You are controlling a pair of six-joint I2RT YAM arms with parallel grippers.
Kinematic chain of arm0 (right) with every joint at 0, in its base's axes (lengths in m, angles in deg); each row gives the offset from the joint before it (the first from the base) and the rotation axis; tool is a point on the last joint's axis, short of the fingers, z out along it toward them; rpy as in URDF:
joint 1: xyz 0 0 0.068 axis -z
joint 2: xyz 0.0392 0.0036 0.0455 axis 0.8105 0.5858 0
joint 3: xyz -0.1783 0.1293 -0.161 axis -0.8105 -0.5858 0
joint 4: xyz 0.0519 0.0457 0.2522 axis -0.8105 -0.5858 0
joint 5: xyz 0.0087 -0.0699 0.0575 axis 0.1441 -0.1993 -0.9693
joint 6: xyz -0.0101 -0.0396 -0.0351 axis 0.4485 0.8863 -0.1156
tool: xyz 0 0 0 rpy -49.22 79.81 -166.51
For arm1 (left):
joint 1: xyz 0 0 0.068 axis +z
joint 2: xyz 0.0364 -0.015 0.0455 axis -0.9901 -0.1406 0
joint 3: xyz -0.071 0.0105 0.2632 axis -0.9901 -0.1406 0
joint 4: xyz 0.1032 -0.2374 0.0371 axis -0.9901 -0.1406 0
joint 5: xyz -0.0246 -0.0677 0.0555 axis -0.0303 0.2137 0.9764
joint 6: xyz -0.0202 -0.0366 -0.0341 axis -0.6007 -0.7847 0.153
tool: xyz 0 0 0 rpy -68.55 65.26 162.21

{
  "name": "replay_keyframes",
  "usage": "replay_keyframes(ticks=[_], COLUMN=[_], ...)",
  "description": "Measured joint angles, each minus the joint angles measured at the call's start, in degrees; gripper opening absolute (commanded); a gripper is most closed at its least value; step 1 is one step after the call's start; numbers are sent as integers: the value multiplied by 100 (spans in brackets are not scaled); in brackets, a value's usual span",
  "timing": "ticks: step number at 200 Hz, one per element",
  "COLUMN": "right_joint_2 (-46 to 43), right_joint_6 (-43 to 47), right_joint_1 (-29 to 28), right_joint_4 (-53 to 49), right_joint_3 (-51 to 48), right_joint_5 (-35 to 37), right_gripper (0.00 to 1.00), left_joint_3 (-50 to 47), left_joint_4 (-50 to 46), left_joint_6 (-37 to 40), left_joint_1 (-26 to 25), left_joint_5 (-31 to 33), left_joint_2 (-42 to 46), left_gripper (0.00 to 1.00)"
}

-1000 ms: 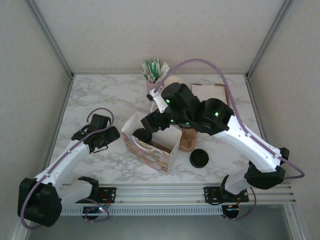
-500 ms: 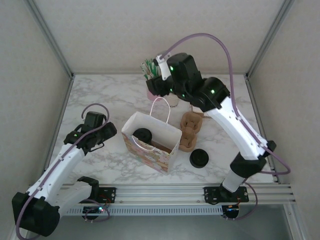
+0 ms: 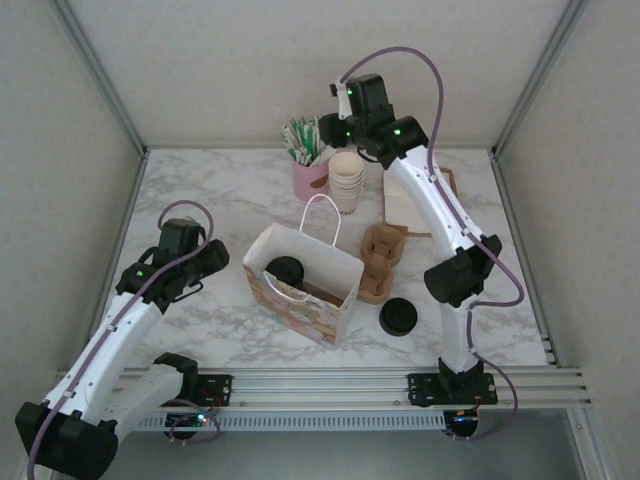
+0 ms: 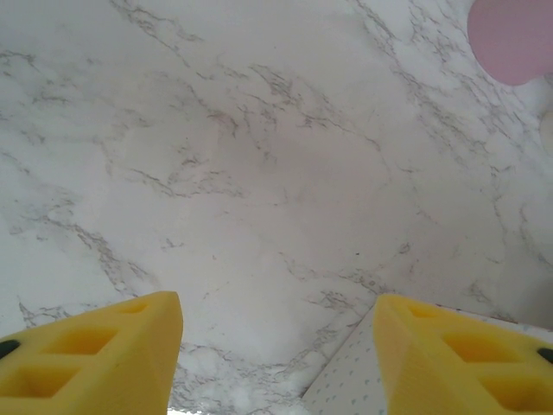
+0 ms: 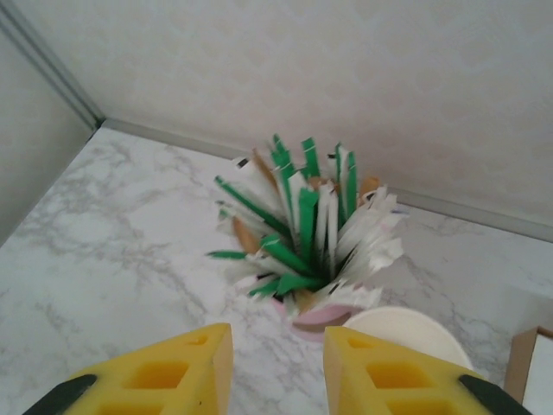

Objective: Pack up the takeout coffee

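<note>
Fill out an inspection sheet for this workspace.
Surface: marble table, no spills seen.
Job's things: coffee inside bag, lid on.
Clutter: loose lid, carrier, cup stack, straws in pink cup, tray.
Grippers: left gripper open over bare marble; right gripper open and empty, facing the straws.
Cables: purple cables loop above both arms, clear of items.
Surroundings: pale walls, metal rail at near edge.

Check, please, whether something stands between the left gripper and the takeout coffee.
Yes. The takeout coffee sits inside the paper bag, so the bag's left wall stands between it and the left gripper, which is beside the bag. From above, the bag's mouth looks open.
</note>
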Motion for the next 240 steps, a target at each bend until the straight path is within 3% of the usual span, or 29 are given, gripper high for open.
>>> replay_keyframes(ticks=[90,171,240], right_joint_2=[1375,1552,1552], right_joint_6=[-518,-629,-629], right_joint_1=[850,960,960], right_joint_4=[273,280,275], right_joint_3=[763,737,603], right_joint_5=[-765,-1436,-1552], right_gripper=[29,25,26], left_joint_3=[2,2,2], left_joint_4=[24,192,199], left_joint_6=[219,254,254], left_joint_1=[-11,-11,-11], left_joint_5=[-413,-601,-625], left_joint_2=[-42,-42,-42], left_gripper=[58,57,57])
